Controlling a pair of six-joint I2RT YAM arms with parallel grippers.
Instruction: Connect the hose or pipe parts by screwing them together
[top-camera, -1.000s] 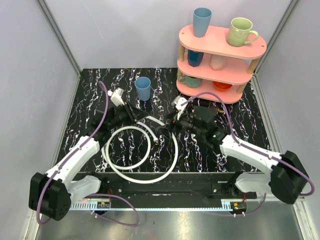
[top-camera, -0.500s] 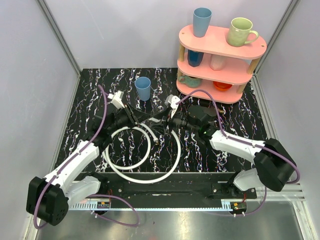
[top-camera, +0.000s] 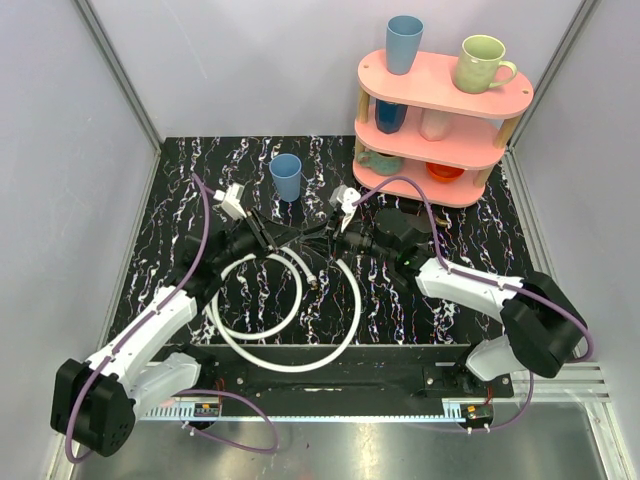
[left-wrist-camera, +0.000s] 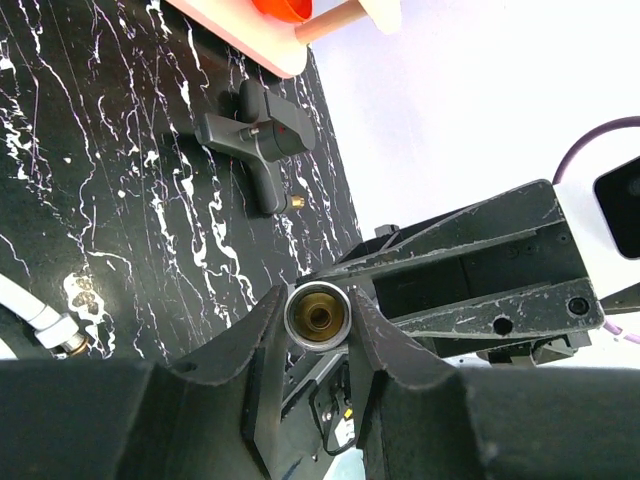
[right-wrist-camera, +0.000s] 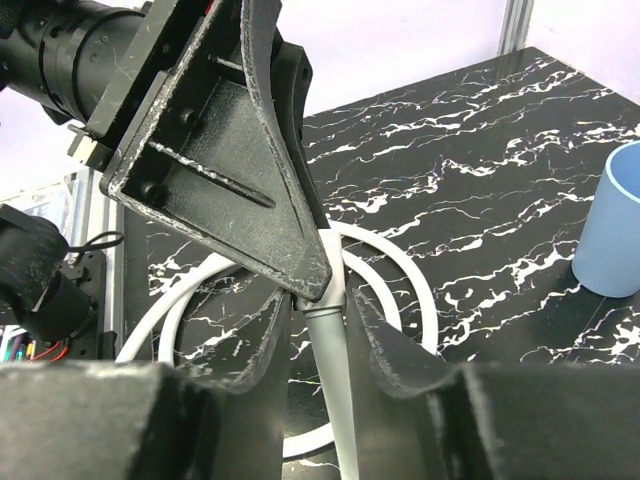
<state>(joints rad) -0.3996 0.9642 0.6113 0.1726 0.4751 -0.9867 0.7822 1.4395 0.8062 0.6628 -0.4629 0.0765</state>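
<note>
Two thin white hoses lie in loops (top-camera: 215, 300) on the black marbled table, and one loose end with a metal fitting (top-camera: 315, 282) rests between them. My left gripper (top-camera: 285, 235) is lifted above the loops and is shut on a silver fitting with a brass bore (left-wrist-camera: 317, 318), which faces its camera. My right gripper (top-camera: 318, 235) meets it from the right. Its fingers (right-wrist-camera: 385, 345) are slightly open around the grey-white hose (right-wrist-camera: 333, 380) just below the silver collar, right behind the left gripper's finger (right-wrist-camera: 230, 140).
A blue cup (top-camera: 286, 177) stands just behind the two grippers. A pink three-tier shelf (top-camera: 440, 110) with cups fills the back right. A black T-shaped piece with a brass tip (left-wrist-camera: 255, 135) lies on the table near the shelf. Purple cables arch over both wrists.
The right arm has swung left to the left gripper, and its jaws have narrowed from wide open around the hose. The left gripper has kept its hold on the fitting.
</note>
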